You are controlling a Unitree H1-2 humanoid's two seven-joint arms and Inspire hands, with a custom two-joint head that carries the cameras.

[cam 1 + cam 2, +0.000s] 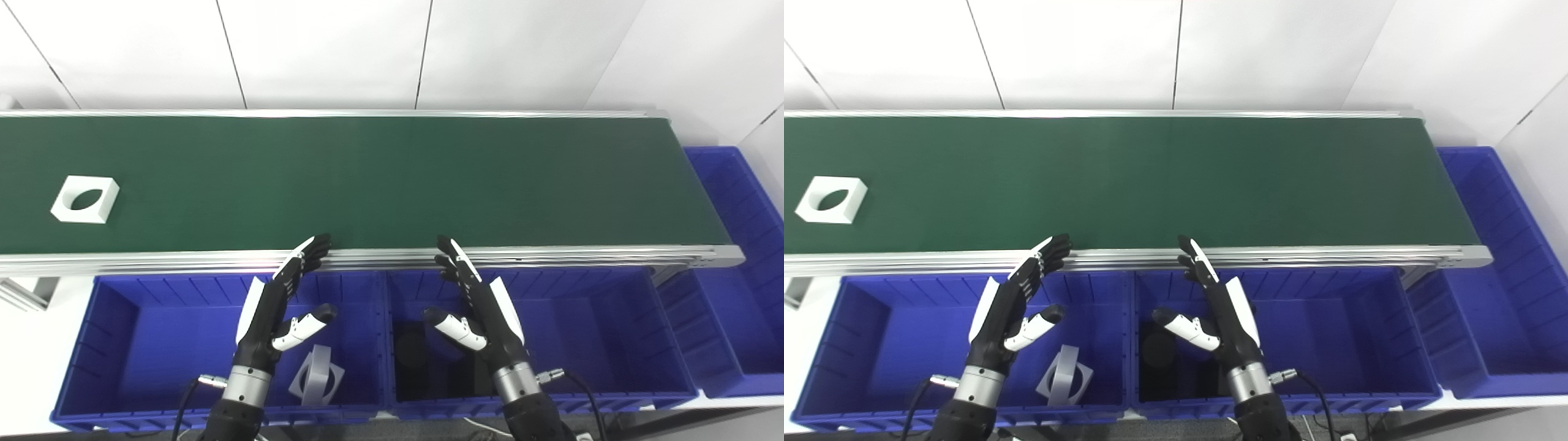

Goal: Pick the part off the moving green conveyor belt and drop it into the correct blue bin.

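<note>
A white square part with a round hole (84, 199) lies on the green conveyor belt (380, 177) at its far left. My left hand (277, 309) hovers open over the left blue bin (110, 324), fingertips at the belt's near rail. Over the middle blue bin (600, 331) my right hand (479, 312) is open too, palm turned inward. Neither hand holds anything. A grey-white square part with a hole (317, 375) stands on edge in the left bin. Dark parts (416, 361) lie in the middle bin, partly hidden by my right hand.
A third blue bin (735, 257) sits at the belt's right end. The belt's aluminium rail (551, 252) runs between the belt and the near bins. White wall panels rise behind the belt.
</note>
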